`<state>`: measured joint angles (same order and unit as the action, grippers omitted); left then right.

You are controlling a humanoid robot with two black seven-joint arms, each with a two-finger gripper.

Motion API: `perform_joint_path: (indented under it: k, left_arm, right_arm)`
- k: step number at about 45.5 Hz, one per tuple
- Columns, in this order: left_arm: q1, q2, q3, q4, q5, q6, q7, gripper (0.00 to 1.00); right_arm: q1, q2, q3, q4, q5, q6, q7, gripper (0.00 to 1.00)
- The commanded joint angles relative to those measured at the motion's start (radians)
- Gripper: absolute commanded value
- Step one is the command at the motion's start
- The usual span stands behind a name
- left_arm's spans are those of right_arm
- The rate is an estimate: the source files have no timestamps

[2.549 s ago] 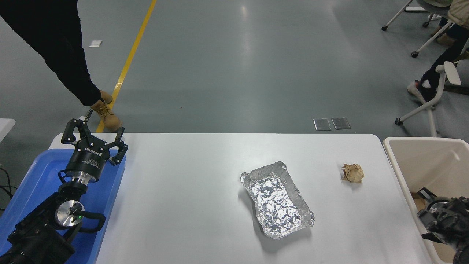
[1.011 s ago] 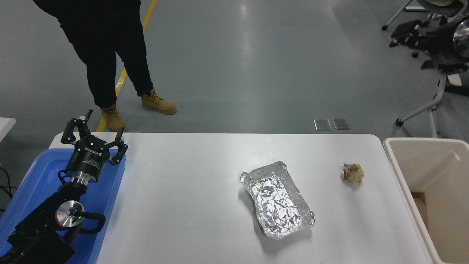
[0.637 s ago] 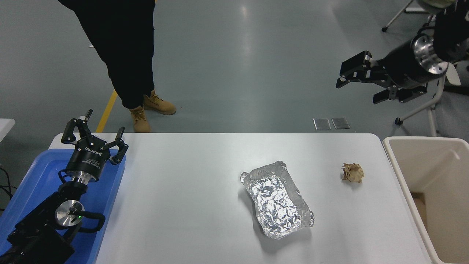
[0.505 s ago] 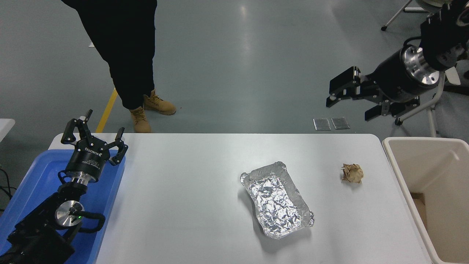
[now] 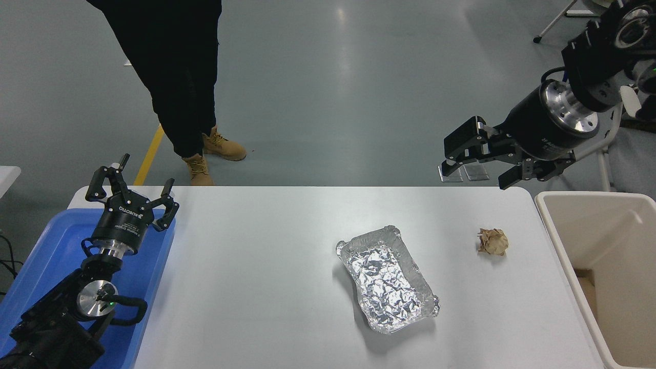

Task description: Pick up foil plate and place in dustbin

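The foil plate (image 5: 388, 279) lies on the white table (image 5: 256, 287), right of centre, its long side slanting toward the near right. Its crinkled inside holds nothing. The cream dustbin (image 5: 594, 225) stands off the table's right edge. My right gripper (image 5: 474, 173) hangs open in the air above the table's far right corner, fingers pointing left and down, well above and to the right of the plate. My left gripper (image 5: 130, 187) is parked open over the blue tray at the lower left.
A crumpled brown paper ball (image 5: 493, 241) sits between the plate and the dustbin. A blue tray (image 5: 51, 251) lies under the left arm. A person's legs (image 5: 179, 77) stand beyond the table's far left. A chair base (image 5: 589, 148) is behind the right arm.
My right arm rose out of the dustbin area, swung up to the upper right, and now has come down and leftward toward the table's far right corner. The person walked rightward behind the table.
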<state>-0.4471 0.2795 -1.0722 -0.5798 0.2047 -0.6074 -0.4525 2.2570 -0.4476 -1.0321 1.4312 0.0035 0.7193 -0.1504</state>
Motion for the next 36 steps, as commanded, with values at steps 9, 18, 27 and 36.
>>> perform_joint_path:
  k: [9,18,27,36]
  left_arm:
    - [0.001,0.001,0.000,0.000,-0.001,0.000,0.000,0.98]
    - [0.001,0.001,0.000,0.000,0.001,0.000,0.000,0.98]
    - [-0.001,0.000,0.000,0.000,-0.001,0.000,0.000,0.98]
    - [-0.001,0.000,0.000,0.000,0.001,0.000,0.000,0.98]
  right_arm:
    - [-0.146,0.153,-0.002,-0.024,0.003,-0.030,0.000,1.00]
    - [-0.367,0.299,0.035,-0.190,-0.013,-0.162,0.000,0.99]
    - [-0.559,0.448,0.035,-0.336,-0.031,-0.245,0.003,0.98]
    - [-0.726,0.448,0.035,-0.463,-0.120,-0.297,0.021,0.96]
